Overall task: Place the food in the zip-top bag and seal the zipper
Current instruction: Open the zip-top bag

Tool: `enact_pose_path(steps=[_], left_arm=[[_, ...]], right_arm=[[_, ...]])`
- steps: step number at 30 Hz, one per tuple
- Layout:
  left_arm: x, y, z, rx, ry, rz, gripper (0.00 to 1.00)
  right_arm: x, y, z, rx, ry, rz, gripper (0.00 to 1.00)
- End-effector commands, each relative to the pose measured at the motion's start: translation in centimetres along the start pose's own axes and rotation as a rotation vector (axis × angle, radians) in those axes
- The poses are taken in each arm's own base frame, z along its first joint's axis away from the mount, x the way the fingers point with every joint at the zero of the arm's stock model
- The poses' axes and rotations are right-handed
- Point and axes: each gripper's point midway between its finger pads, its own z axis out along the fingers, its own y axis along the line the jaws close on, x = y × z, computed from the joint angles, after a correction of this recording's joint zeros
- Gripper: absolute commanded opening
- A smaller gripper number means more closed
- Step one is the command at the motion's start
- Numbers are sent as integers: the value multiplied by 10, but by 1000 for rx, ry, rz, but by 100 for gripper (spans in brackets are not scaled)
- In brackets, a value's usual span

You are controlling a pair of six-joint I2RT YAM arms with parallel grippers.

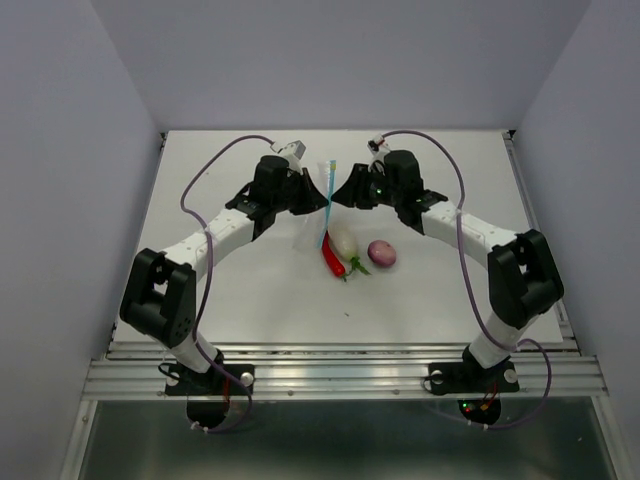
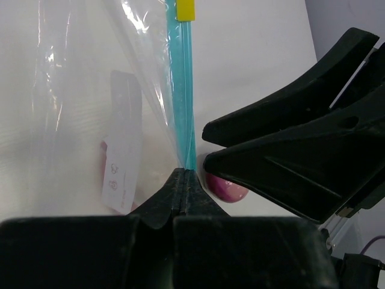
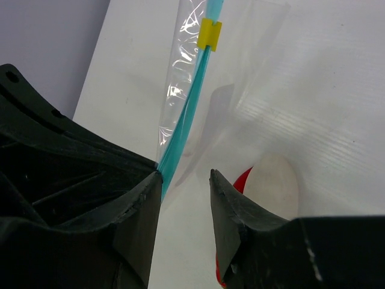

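The clear zip-top bag [image 1: 311, 230] hangs upright between both grippers, above the table. Its light-blue zipper [image 1: 328, 200] carries a yellow slider [image 2: 185, 9] at the far end. My left gripper [image 2: 183, 176] is shut on the zipper [image 2: 182, 90]. My right gripper [image 3: 185, 176] is open, one finger [image 3: 141, 205] touching the zipper [image 3: 191, 111]. It also shows in the left wrist view [image 2: 289, 150], and the slider in the right wrist view [image 3: 210, 34]. The food lies on the table outside the bag: white egg-shaped vegetable [image 1: 343, 239], red chili [image 1: 332, 259], purplish ball [image 1: 381, 253].
The white table [image 1: 250, 300] is walled on three sides by grey panels. A white label [image 2: 122, 144] shows through the bag film. The food lies just right of and nearer than the hanging bag.
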Motion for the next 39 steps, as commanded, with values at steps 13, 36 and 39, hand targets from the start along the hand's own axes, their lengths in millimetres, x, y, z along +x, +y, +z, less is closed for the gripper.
enact_pose_path(steps=[13, 36, 39], left_arm=[[-15, -26, -13, 100, -60, 13, 0], [-15, -17, -11, 57, -61, 17, 0], [-21, -14, -16, 17, -85, 32, 0]], right_arm=[[-10, 32, 11, -115, -16, -6, 28], [-21, 50, 4, -211, -102, 25, 1], [-23, 29, 4, -93, -125, 1, 1]])
